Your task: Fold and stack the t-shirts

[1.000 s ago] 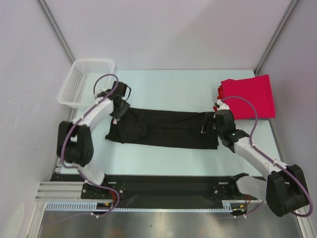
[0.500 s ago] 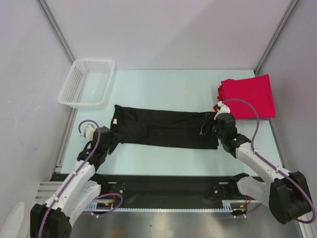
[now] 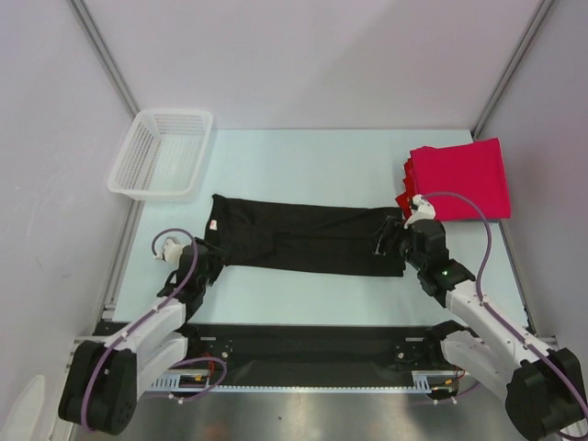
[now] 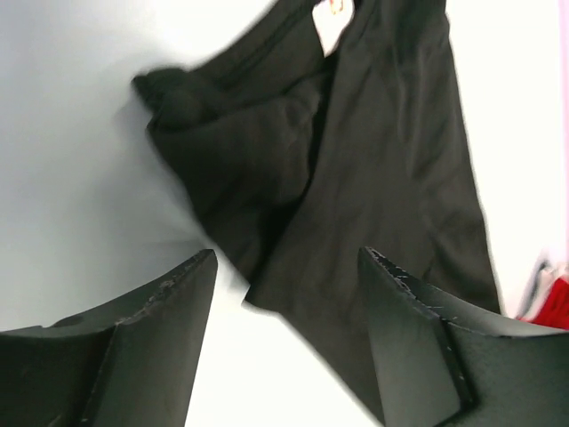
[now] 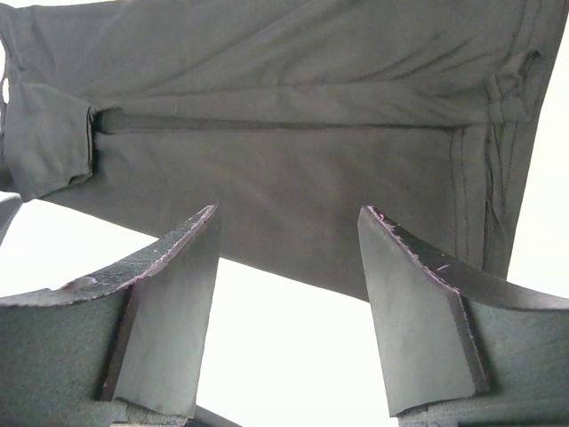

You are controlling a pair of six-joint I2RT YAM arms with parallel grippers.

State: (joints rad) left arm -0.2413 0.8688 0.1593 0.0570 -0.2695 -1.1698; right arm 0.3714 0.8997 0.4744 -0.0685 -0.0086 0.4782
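Top external view: the black t-shirt [image 3: 303, 241] lies folded into a long band across the table [image 3: 303, 165], with the red t-shirts [image 3: 464, 179] stacked at the far right. Cloth like this is light and limp, so it is probably best pinched at an end's corners, through all layers. The left gripper [image 3: 208, 261] sits at its left end and the right gripper [image 3: 390, 242] at its right — both jaws spread wide, holding nothing.

Place: robot lab test cell, no home or shop fittings.
Walls: plain pale panels w/ alu corner posts [image 3: 99, 55] boxing in the table [image 3: 303, 156] on 3 sides.
Mount: black base plate [image 3: 303, 344] + slotted rail [image 3: 303, 386] at table's near edge.
Gear: white robot arms [image 3: 478, 308] over table, purple cables [image 3: 484, 239] looped along them.
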